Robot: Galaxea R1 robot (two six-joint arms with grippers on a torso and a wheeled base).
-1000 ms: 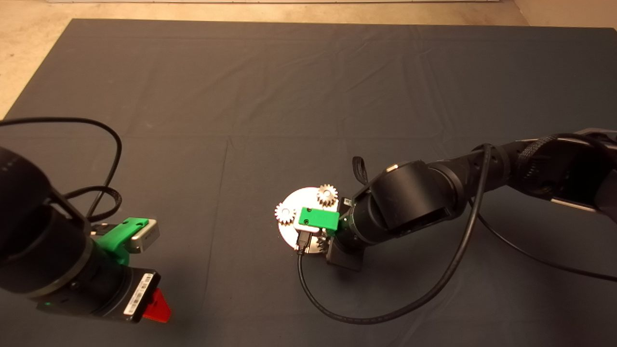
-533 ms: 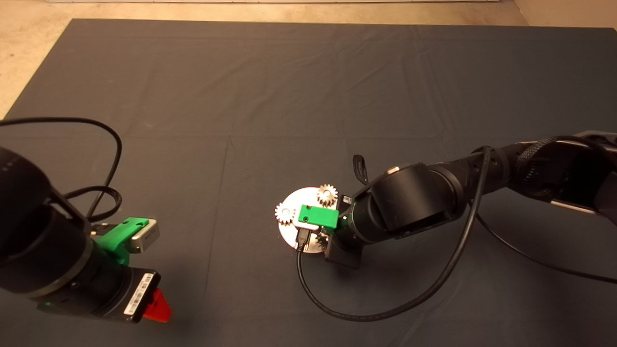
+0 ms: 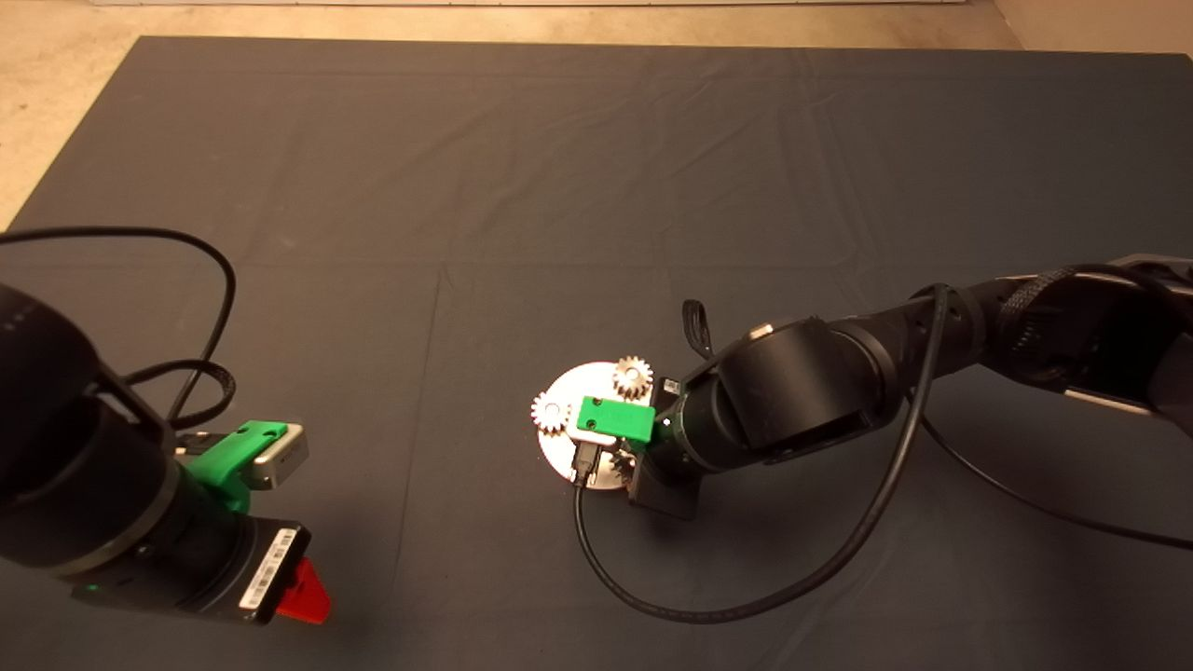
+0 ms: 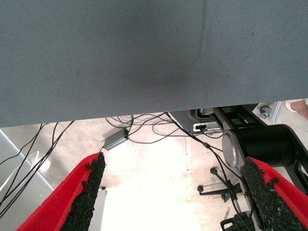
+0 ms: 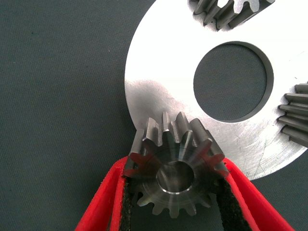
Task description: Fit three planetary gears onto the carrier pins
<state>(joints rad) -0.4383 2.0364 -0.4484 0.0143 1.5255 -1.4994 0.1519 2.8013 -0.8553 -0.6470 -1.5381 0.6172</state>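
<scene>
- Right gripper (image 5: 175, 202) down over the near-right edge of the plate (image 3: 573, 391), fingers (image 5: 103, 202) clamped on a gear (image 5: 175, 166), one pad on each toothed side.
- Gear sitting upright at the plate rim, a pin end showing in its centre hole; can't tell if fully seated.
- Two other gears on the plate already: one at the far edge (image 3: 633, 376), one at the left edge (image 3: 551, 413), both around the big centre hole (image 5: 233, 82).
- Left gripper (image 4: 175, 190) parked at the lower left of the mat (image 3: 466, 186), fingers spread wide, holding nothing; floor, cables and black equipment past the mat edge there.
</scene>
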